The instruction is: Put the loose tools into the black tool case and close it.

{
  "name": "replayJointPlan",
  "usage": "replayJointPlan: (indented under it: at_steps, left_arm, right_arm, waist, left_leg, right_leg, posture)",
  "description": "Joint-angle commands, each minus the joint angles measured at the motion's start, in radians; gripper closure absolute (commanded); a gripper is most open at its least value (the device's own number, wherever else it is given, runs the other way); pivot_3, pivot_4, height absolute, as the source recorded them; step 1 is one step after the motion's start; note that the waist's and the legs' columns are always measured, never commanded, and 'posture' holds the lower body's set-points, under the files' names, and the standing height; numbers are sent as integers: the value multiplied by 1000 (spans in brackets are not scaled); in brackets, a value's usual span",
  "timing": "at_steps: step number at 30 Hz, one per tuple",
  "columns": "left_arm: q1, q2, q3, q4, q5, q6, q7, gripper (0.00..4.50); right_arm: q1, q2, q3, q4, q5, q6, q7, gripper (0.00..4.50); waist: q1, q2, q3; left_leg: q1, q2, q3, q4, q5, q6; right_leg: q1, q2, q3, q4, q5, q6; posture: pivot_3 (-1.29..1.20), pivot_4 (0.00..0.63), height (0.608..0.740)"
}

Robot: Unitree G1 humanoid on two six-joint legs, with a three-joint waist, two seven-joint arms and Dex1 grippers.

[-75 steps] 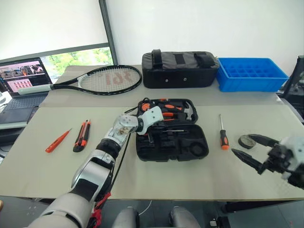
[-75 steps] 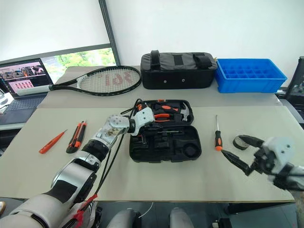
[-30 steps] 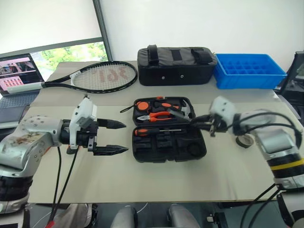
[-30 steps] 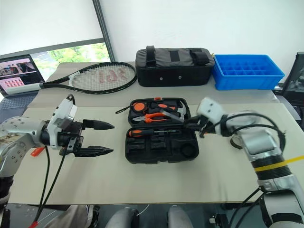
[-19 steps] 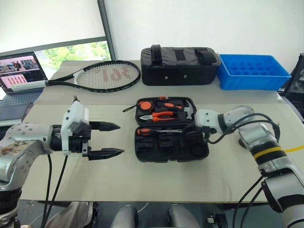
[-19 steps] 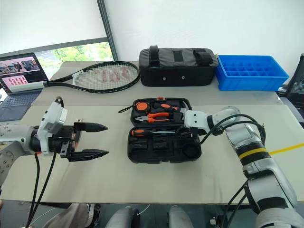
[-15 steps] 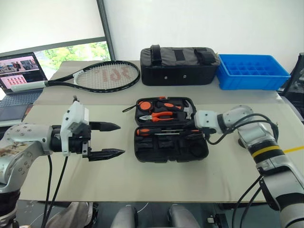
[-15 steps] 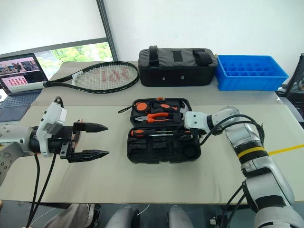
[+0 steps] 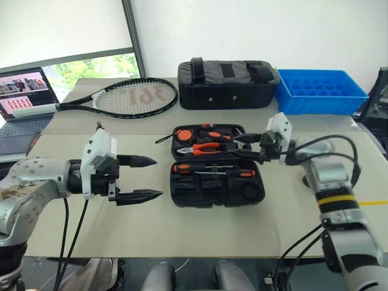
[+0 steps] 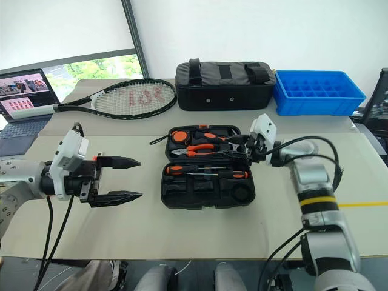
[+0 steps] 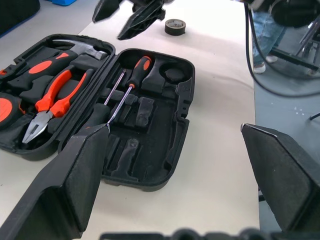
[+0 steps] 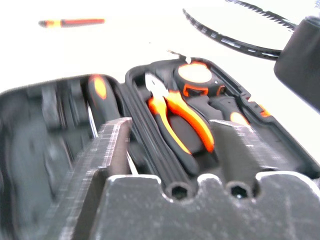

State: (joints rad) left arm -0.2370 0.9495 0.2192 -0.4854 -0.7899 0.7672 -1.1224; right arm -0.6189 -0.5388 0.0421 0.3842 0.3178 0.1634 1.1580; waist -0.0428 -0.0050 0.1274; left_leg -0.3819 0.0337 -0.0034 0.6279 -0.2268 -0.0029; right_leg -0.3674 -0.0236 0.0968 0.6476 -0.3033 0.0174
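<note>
Two screwdrivers lie in the open case

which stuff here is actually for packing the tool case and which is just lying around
For the job:
- black tool case, open
- two screwdrivers in its front half
- tape roll on the table
- thin orange tester screwdriver on the table

Just lying about:
- tennis racket
- black fabric bag
- blue tray
- laptop

Head pair high, downward; both wrist views close, sharing tool case.

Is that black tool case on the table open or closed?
Open. The black tool case lies spread flat, its pliers and two screwdrivers showing inside.
</note>
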Motion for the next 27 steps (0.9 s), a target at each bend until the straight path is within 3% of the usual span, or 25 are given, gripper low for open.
replayJointPlan:
  at_steps: [1, 4, 15, 18, 23, 27]
  left_arm:
    - [-20, -1, 7, 6, -8, -23, 2, 0]
    - [-15, -4, 6, 7, -6, -29, 4, 0]
    - [105, -88, 85, -21, 15, -53, 162, 0]
    - [150, -95, 84, 2, 77, -93, 196, 0]
    - [189, -181, 136, 74, 216, -176, 392, 0]
    - [208, -256, 199, 145, 297, -208, 547, 0]
  right_arm:
    - [16, 23, 0, -2, -13, -41, -9, 3374]
    - [21, 26, 47, 73, -83, -75, -10, 4460]
    - [24, -51, 175, 156, -253, -175, 43, 4460]
    - [26, -65, 198, 165, -293, -252, 37, 4460]
    - [-2, -21, 73, 11, -114, -156, 34, 4460]
    - [26, -48, 25, -236, 64, 45, 101, 3299]
  waist:
    - [-1, 0, 0]
    - [-4, 0, 0]
    - [3, -1, 0]
    - [6, -1, 0]
    - [4, -3, 1]
    - [-3, -3, 2]
  left_leg:
    - [0, 0, 0, 0, 0, 0]
    - [1, 0, 2, 0, 0, 0]
    - [12, 0, 1, -1, 0, 0]
    - [13, 0, 1, -1, 0, 0]
    - [13, 0, 1, 0, 0, 0]
    - [11, 1, -2, -2, 0, 0]
  right_leg:
    - [0, 0, 0, 0, 0, 0]
    - [0, 0, 0, 0, 0, 0]
    - [11, -1, 0, -2, 0, 0]
    - [13, -2, 0, -3, -1, 0]
    - [14, -2, 0, -3, 0, 0]
    - [11, -3, 1, -2, 0, 0]
  posture:
    - [0, 150, 707]
    - [0, 150, 707]
    - [0, 150, 707]
    - [0, 150, 707]
    - [0, 150, 707]
    - [0, 150, 707]
